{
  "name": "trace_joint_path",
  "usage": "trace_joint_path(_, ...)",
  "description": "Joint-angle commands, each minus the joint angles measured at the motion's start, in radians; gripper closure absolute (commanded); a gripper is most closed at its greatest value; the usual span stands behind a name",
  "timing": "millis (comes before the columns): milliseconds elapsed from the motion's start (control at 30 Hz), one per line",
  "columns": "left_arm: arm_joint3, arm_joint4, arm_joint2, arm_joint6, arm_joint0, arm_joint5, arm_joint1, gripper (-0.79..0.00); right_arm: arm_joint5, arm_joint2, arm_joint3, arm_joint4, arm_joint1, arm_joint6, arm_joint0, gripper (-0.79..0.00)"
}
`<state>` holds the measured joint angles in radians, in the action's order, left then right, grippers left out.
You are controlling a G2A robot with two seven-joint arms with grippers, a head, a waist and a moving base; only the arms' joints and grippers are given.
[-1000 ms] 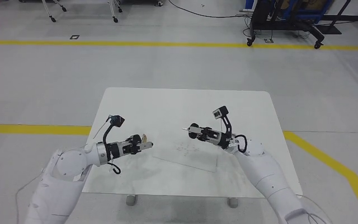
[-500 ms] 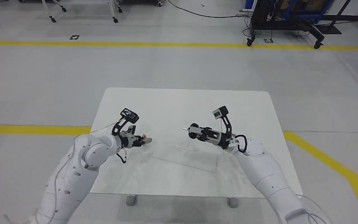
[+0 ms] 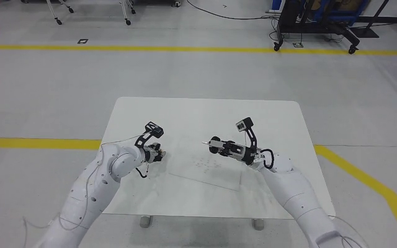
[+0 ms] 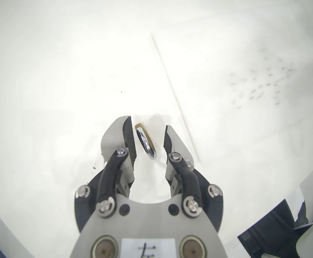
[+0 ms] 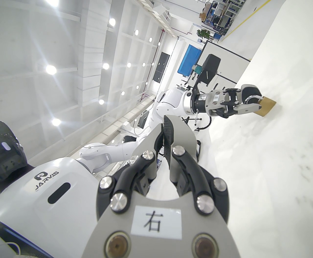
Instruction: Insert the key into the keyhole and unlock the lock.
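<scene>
I seem to be working in a robotics lab or industrial test hall. The plain white square worktop (image 3: 205,118) stands on a wide pale-grey floor (image 3: 186,74) marked with yellow painted lane stripes (image 3: 186,48). A black wheeled equipment frame (image 3: 316,31) is parked beyond. Round spotlights (image 5: 50,70) sit in a high white gridded ceiling (image 5: 93,48), and the distant racks (image 5: 220,12) may be storage shelving.

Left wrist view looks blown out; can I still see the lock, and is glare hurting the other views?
Left wrist view: table washed near-white, but the lock stands out inside the open left end effector, faint shadow beside it. Right wrist view: ceiling lights flare in starbursts, away from the right end effector. Top view: evenly lit, no glare.
</scene>
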<state>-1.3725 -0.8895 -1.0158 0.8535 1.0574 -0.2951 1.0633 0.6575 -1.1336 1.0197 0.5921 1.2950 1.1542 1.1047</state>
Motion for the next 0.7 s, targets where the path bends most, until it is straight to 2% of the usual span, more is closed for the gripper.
trace_joint_path(0,0.001,-0.017,-0.001,0.000,0.000,0.010,0.000,-0.074,0.000,0.000,0.000,0.000,0.000,0.000,0.000,0.000)
trace_joint_path(33,-0.001,-0.041,0.002,-0.001,0.002,0.019,-0.001,0.000,0.000,0.000,0.000,0.000,0.000,0.000,0.000,0.000)
trace_joint_path(167,-0.018,-0.092,-0.007,-0.021,0.025,0.039,-0.006,0.000,0.000,0.000,0.000,0.000,0.000,0.000,0.000,0.000)
trace_joint_path(333,-0.039,-0.077,-0.045,-0.043,0.053,0.024,-0.014,0.000,0.000,0.000,0.000,0.000,0.000,0.000,0.000,0.000)
trace_joint_path(667,-0.050,-0.043,-0.065,-0.005,0.063,-0.010,-0.018,0.000,0.000,0.000,0.000,0.000,0.000,0.000,0.000,0.000)
